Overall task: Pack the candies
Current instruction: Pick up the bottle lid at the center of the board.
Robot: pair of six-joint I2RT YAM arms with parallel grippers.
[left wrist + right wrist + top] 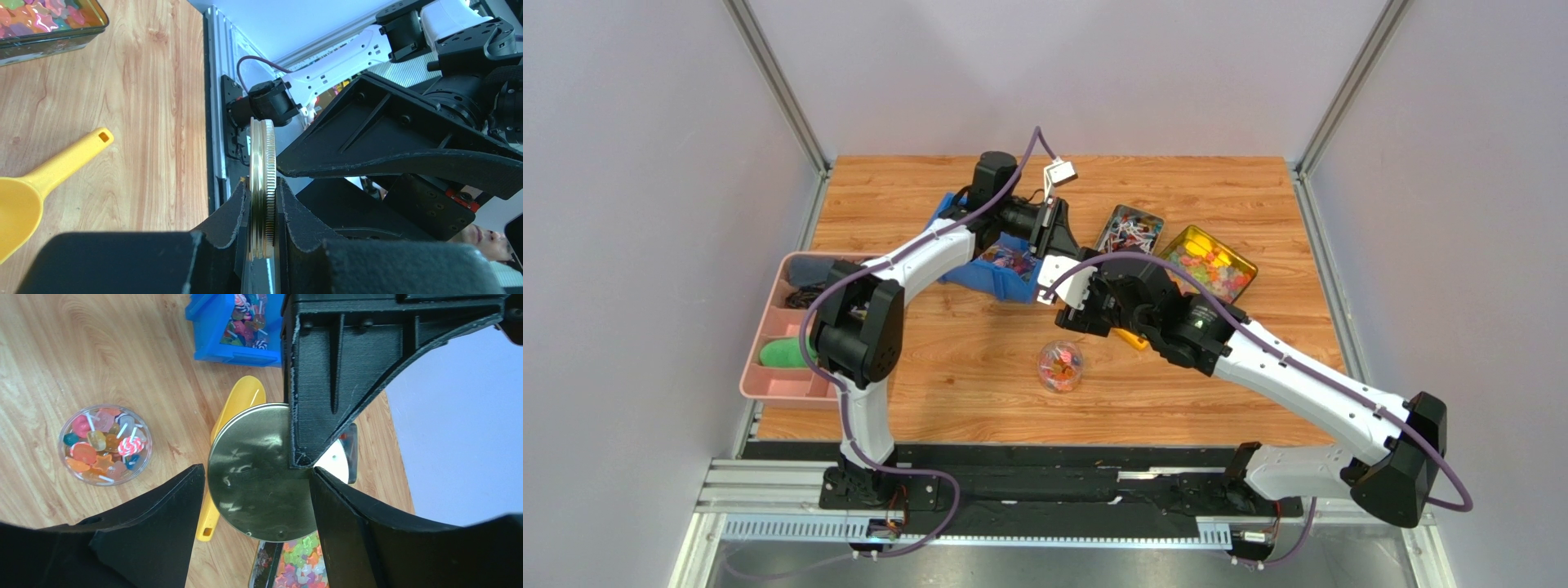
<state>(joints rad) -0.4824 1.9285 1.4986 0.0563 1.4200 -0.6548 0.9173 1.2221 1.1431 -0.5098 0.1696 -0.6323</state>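
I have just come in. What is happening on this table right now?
Two robot arms work together here. The left gripper is shut on a round metal lid, holding it roughly flat above the table. The right gripper has its jaws open on either side of the same lid, so a handover seems likely. The clear jar stands uncovered on the table with candies inside it, and the yellow scoop lies on the wood, in no gripper.

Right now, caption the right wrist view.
Right jaws flank the metal lid above the yellow scoop, candy jar alongside.
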